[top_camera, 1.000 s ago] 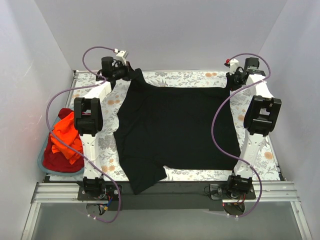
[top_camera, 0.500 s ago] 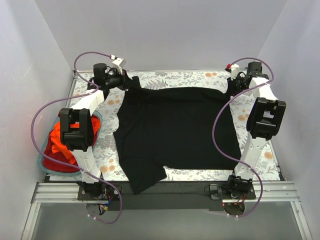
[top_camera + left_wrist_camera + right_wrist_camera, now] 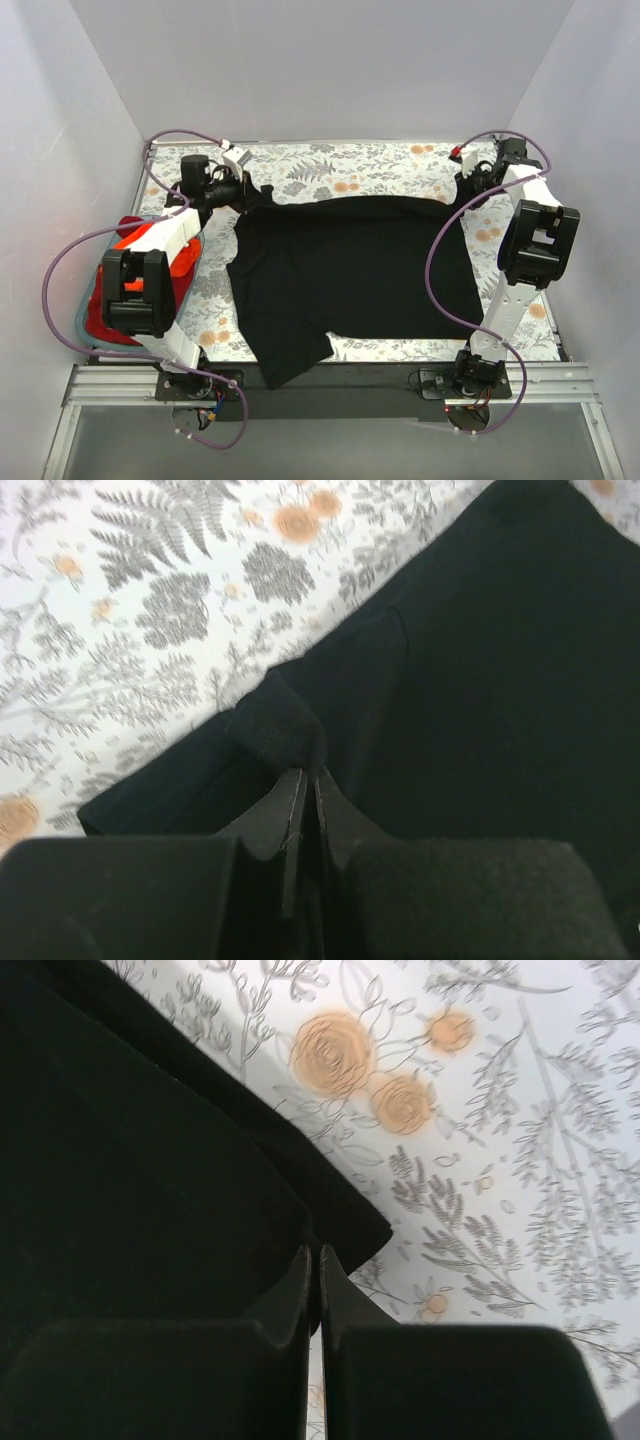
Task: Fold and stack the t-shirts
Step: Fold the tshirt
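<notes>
- One black t-shirt point(image 3: 350, 270) lies spread on the floral tablecloth point(image 3: 340, 165), covering most of the tablecloth's middle; its long axis runs across the tablecloth from left to right; the straight hem faces the tablecloth's right side, the sleeves and shoulders its left side; one sleeve reaches over the tablecloth's near edge.
- A heap of orange-red t-shirts point(image 3: 186, 258) sits in one teal basket point(image 3: 80, 322) on the tablecloth's left part; how many shirts are in the heap cannot be told, as the left arm crosses over it.
- Two arms, two grippers, both over the far part of the tablecloth.
- The left gripper point(image 3: 250, 192) is at the tablecloth's far-left part; in the wrist view its fingers point(image 3: 290, 800) are pressed together, pinching a small bunched fold at the black shirt's far-left corner, which is lifted off the tablecloth.
- The right gripper point(image 3: 462, 192) is at the tablecloth's far-right part; its fingers point(image 3: 298, 1280) are pressed together on the shirt's far hem corner, with bare tablecloth showing just beside them.
</notes>
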